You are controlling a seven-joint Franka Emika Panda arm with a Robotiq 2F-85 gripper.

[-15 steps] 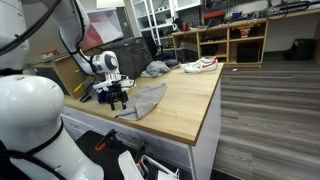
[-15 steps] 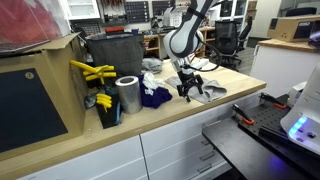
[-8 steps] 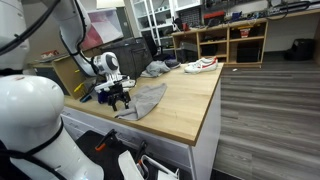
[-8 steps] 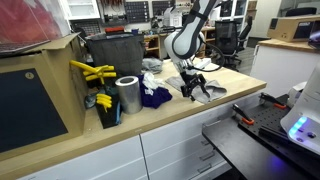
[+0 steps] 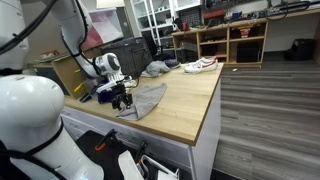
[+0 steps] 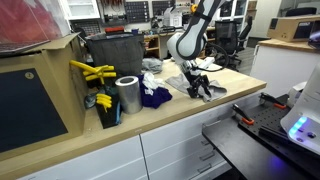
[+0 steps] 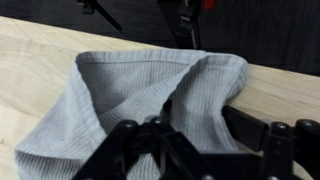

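Plants gripper [image 7: 200,142] on grey cloth [image 7: 130,90] at 6 o'clock of wrist view, jaws partway in over a fold; cannot tell whether pinched. Spreads rumpled toward 12 o'clock across wooden bench [image 5: 190,100]. Stands wrist-tilted, arm [image 6: 185,42] sloping up behind.

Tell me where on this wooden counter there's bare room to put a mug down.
Widest bare patch: the countertop between the grey cloth and the sneaker, out to the front edge. A narrower strip runs along the edge before the metal can and blue cloth. Crowded around the claw.
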